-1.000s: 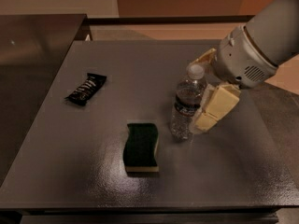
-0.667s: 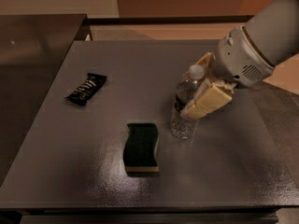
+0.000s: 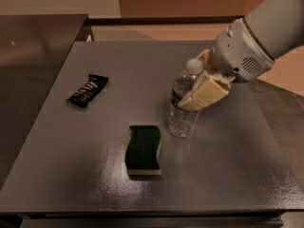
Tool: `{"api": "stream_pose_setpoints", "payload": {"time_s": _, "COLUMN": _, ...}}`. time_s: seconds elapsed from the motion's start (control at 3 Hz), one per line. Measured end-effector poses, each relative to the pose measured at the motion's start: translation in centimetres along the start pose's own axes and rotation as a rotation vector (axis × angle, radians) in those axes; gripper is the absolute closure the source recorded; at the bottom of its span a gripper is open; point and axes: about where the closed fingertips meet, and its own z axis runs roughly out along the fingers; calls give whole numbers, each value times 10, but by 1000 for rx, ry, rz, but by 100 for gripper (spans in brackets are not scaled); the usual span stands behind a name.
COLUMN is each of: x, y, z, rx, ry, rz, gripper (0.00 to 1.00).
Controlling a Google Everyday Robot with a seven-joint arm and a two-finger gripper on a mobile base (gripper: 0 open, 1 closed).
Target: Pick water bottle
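The water bottle [image 3: 181,118] is clear and ribbed with a white cap. It stands on the dark grey table [image 3: 95,184] right of centre, leaning slightly. My gripper [image 3: 199,77] comes in from the right and sits around the bottle's upper half. One tan finger [image 3: 205,94] lies across the front of its middle and hides the label. The other finger [image 3: 203,56] is behind it near the cap. The fingers look closed against the bottle, whose base rests on the table.
A green and yellow sponge [image 3: 143,149] lies just left and in front of the bottle. A black snack bar [image 3: 88,90] lies at the left. A darker counter [image 3: 33,37] adjoins the table's left side. The table's front edge is near the bottom.
My gripper has moved left onto the bottle. The near finger went from beside the bottle to across its middle. The bottle has shifted slightly left and back; the sponge and snack bar stay in place.
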Motion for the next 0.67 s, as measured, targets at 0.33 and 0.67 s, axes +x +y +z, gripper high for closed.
{"api": "stream_pose_setpoints", "payload": {"time_s": 0.33, "x": -17, "y": -8, "z": -11, "rx": 8, "ry": 4, "rz": -12, "gripper": 100}}
{"api": "stream_pose_setpoints", "payload": {"time_s": 0.67, "x": -38, "y": -19, "z": -28, "rx": 27, "ry": 12, "rz": -34, "gripper": 100}}
